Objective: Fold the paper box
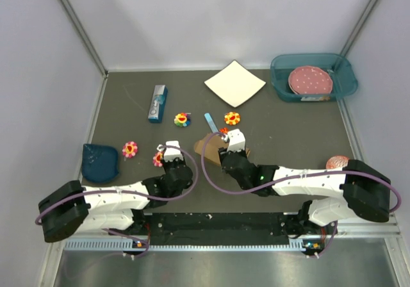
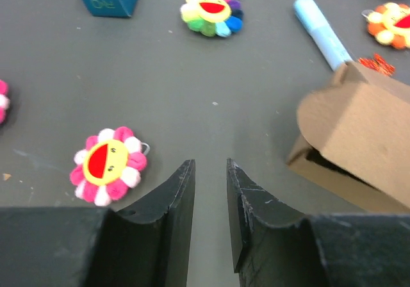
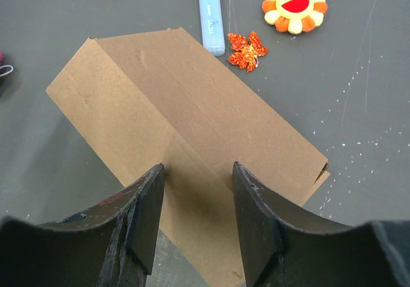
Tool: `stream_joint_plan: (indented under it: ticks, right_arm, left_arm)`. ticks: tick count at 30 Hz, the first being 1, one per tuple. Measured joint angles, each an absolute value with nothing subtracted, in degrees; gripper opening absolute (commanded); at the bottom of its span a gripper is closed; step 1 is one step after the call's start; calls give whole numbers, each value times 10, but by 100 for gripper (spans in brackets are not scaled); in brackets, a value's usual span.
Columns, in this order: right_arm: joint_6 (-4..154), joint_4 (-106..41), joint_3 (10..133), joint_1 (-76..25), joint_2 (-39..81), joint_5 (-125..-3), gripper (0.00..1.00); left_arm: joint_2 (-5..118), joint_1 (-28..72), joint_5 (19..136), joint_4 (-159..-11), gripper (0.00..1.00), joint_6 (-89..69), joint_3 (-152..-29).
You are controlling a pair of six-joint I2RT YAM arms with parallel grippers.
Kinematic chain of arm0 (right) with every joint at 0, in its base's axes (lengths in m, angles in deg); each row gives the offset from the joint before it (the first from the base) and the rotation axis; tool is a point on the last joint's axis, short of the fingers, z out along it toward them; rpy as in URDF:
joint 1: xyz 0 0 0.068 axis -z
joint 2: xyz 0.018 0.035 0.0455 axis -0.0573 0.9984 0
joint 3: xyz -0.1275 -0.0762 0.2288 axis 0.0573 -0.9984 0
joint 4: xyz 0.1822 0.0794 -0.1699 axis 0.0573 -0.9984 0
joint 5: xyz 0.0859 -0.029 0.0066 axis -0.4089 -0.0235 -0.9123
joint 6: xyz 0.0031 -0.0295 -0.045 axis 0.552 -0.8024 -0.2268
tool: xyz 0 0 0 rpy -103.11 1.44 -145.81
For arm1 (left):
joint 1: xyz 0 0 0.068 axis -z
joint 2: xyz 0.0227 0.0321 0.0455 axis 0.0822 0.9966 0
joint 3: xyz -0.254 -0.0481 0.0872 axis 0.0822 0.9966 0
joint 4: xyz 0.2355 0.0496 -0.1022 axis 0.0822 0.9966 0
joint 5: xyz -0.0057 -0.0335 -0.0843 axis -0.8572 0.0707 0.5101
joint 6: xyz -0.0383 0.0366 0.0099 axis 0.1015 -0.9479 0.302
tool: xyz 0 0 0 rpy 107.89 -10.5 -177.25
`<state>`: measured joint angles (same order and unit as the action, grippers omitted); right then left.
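The paper box [image 3: 186,127] lies mid-frame under the spread, empty right gripper [image 3: 197,166]. The left gripper [image 2: 210,165], slightly parted, holds nothing, so the box's unheld end may spring open.

Can slip thru btw pink flower [image 2: 109,165] & paper box [image 2: 365,133]; blocked farther up by rainbow flower [image 2: 213,11] + blue marker [image 2: 320,34].

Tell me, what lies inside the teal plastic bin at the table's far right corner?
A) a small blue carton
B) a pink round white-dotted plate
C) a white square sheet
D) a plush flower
B: the top view shows the pink round white-dotted plate resting inside the teal plastic bin.
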<state>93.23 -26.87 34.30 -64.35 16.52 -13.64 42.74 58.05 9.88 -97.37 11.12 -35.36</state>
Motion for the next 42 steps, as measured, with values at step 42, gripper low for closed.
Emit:
stream_joint_plan:
  ticks: [42]
  right_arm:
    - [932,-279,344,-640,172,-156,46]
  left_arm:
    - [631,306,718,-1116,0,147,-450]
